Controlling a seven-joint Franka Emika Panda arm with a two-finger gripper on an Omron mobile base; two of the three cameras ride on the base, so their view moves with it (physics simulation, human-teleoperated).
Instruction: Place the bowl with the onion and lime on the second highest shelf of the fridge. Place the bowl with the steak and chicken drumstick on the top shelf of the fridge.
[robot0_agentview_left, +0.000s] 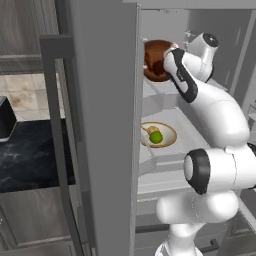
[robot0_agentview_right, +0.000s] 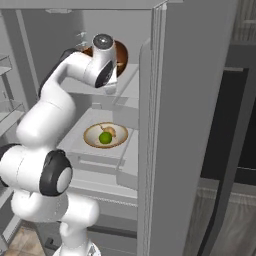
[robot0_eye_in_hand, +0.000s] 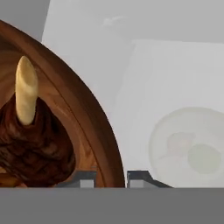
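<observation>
A reddish-brown bowl (robot0_agentview_left: 152, 60) (robot0_agentview_right: 120, 54) sits high inside the fridge, right over the top shelf (robot0_agentview_left: 159, 90) (robot0_agentview_right: 127, 80); I cannot tell whether it touches. My gripper (robot0_eye_in_hand: 111, 177) is shut on the brown rim (robot0_eye_in_hand: 94, 113). Inside the bowl lie the chicken drumstick with its pale bone end (robot0_eye_in_hand: 25, 89) and dark meat (robot0_eye_in_hand: 39, 148). One level down, the cream bowl (robot0_agentview_left: 169, 134) (robot0_agentview_right: 90, 136) rests on the lipped second highest shelf (robot0_agentview_left: 165, 159) (robot0_agentview_right: 97, 159), holding the green lime (robot0_agentview_left: 156, 137) (robot0_agentview_right: 105, 138) and the tan onion (robot0_agentview_left: 149, 130) (robot0_agentview_right: 111, 131). It shows faintly through the shelf panel (robot0_eye_in_hand: 188, 148).
The open fridge door (robot0_agentview_left: 100, 130) stands close on the left of the opening, and another tall grey panel (robot0_agentview_right: 185, 125) on its right. Door racks (robot0_agentview_right: 10, 100) sit at the far left. A dark counter (robot0_agentview_left: 25, 150) lies beyond the door.
</observation>
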